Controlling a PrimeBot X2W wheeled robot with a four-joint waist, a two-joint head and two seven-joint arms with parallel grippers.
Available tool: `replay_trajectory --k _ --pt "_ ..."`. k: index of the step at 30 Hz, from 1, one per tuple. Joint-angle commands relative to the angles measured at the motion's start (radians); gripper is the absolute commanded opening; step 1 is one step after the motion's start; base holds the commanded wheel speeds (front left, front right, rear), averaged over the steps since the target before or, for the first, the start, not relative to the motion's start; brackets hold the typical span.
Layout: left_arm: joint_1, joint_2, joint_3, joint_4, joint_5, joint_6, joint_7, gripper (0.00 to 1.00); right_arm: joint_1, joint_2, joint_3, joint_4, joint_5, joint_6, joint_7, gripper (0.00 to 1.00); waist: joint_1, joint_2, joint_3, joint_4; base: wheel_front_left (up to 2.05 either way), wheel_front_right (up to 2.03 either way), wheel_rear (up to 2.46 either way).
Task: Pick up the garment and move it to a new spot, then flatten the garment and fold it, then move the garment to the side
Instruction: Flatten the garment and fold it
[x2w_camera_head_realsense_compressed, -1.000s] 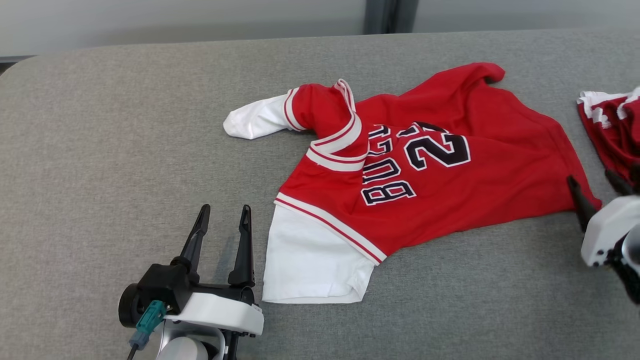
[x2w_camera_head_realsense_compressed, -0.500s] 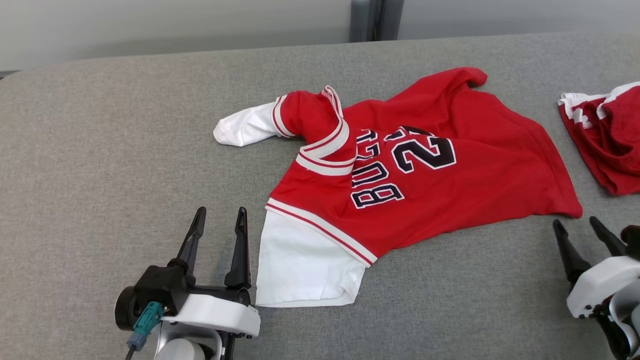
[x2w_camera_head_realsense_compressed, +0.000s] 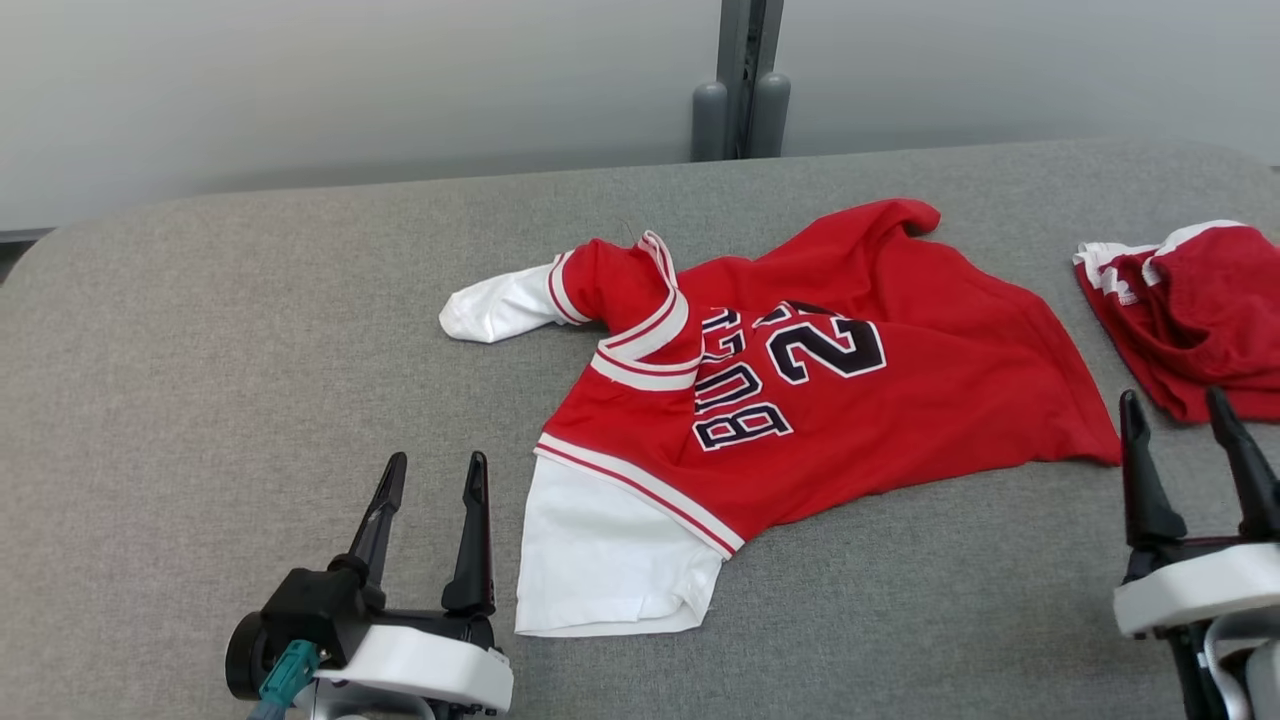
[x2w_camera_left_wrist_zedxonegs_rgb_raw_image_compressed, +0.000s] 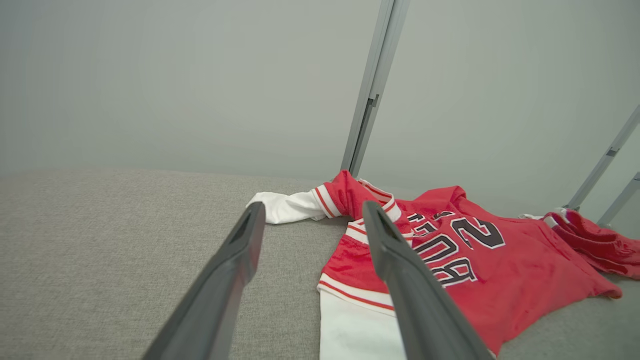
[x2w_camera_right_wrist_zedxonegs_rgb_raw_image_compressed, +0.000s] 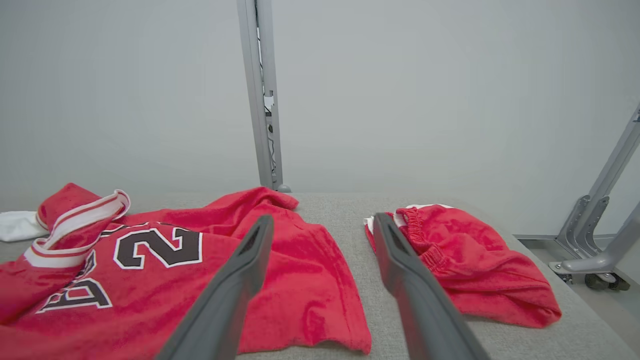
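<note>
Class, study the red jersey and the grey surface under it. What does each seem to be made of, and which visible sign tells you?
The red jersey looks like a soft knit cloth, matte and slightly fuzzy. It lies in folds and creases, and its sleeves are smooth and white. The grey surface is likely a woven upholstery fabric, also matte, with a fine flecked weave showing across it.

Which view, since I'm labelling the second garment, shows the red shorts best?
The right wrist view: the red shorts lie near and almost whole, waistband visible. The head view crops them at its right edge; the left wrist view shows them small and far off.
</note>
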Motion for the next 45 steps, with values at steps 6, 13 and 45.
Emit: replay_trajectory --k 6,13,45 --pt "0.053 0.004 0.012 -0.012 -0.003 -0.005 -0.001 1.00 0.111 0.112 -0.035 -0.160 -0.059 0.000 0.041 1.00 0.0000 -0.0001 -0.062 -0.003 0.00 0.00 0.00" --pt "0.125 0.004 0.036 -0.034 -0.019 0.015 -0.001 1.00 0.162 0.159 -0.014 -0.235 -0.064 0.000 0.075 1.00 0.0000 -0.0001 -0.090 -0.007 0.00 0.00 0.00" --pt "0.095 0.005 -0.103 0.215 -0.004 -0.033 0.183 1.00 0.182 0.175 0.016 -0.208 -0.082 0.000 0.111 1.00 0.0000 -0.0001 -0.128 0.007 0.00 0.00 0.00"
